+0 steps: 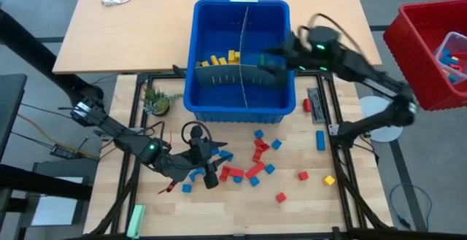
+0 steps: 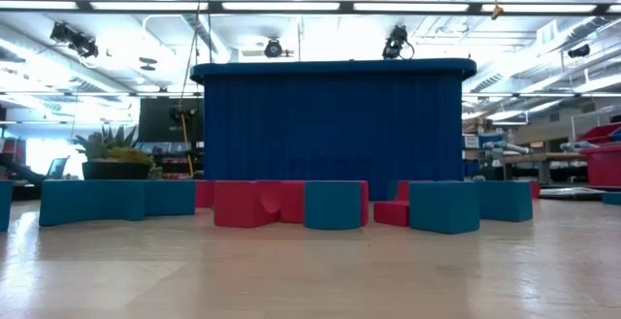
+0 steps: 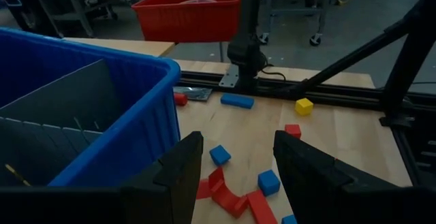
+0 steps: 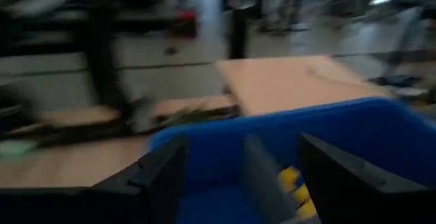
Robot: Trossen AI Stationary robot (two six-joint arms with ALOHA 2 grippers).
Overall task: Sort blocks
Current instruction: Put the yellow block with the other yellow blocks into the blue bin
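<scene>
Left pincer [image 3: 235, 176] open over scattered blocks [image 3: 231, 200], right pincer [image 1: 281, 54] above bin [image 1: 219, 112]

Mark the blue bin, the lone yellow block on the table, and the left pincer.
blue bin [image 1: 241, 113]: high view, front outer wall.
yellow block [image 1: 330, 180]: high view, its top face.
left pincer [image 3: 238, 169]: left wrist view, the gap midway between its two dark fingertips.
</scene>
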